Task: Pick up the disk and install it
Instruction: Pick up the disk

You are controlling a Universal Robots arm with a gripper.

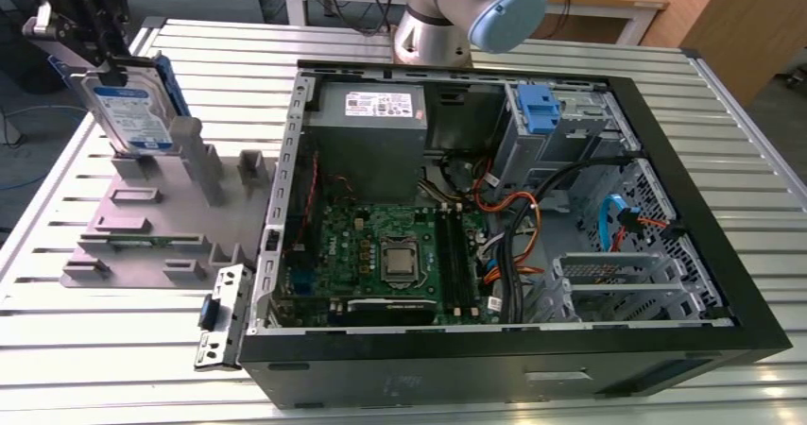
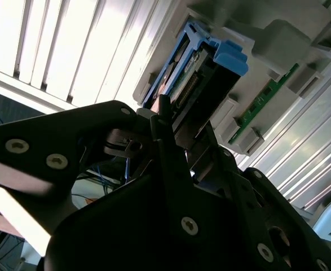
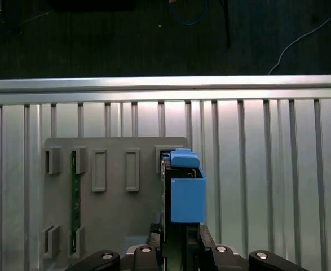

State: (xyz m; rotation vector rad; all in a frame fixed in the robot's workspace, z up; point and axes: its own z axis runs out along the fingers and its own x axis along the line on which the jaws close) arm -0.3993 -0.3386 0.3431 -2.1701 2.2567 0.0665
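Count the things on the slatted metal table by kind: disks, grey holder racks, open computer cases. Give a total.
Disk: 1
Grey holder rack: 1
Open computer case: 1
Total: 3

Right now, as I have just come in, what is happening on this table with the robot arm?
The arm's gripper is closed on the top of the disk, a silver drive in a blue carrier. The disk stands upright at the grey holder on the exterior view's left. It is not clear of its slot. The open computer case lies beside the holder, and the disk is not yet installed in it.
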